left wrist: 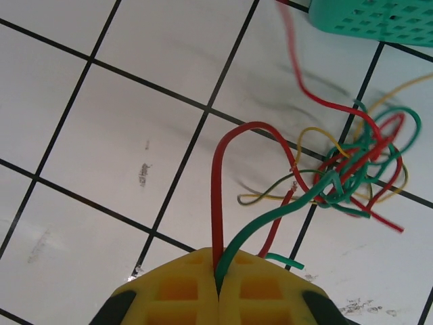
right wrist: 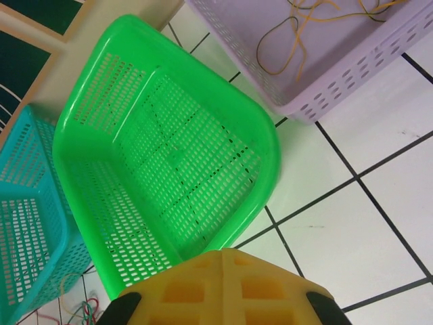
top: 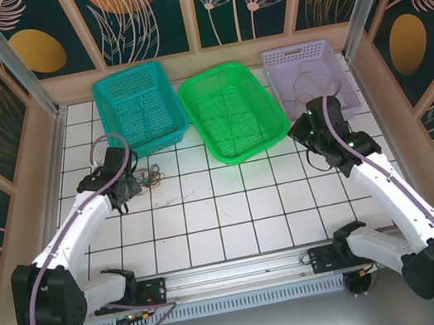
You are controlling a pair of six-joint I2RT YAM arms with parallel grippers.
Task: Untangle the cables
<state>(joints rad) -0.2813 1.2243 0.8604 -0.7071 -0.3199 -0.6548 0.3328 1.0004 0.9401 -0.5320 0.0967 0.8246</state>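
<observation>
**Ops:** My left claw [left wrist: 218,274] is clenched on a red cable [left wrist: 216,196] and a green cable [left wrist: 270,219] together. The knot [left wrist: 358,169] lies ahead of it, to its right.

**Desk:** Risk?

**Ops:** Pulling both could cinch the knot tighter or drag the whole lot along. Thin strands could also slip free.

**Desk:** Right claw [right wrist: 220,271]?

**Ops:** Clenched on nothing, just short of the green basket [right wrist: 169,156]. A tan cable [right wrist: 261,49] lies in the purple basket [right wrist: 352,74] beyond it. No writing I can read anywhere.

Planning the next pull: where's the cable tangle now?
The cables lie on the left tiles in the top view, beside the left gripper, in front of the teal basket.
</observation>
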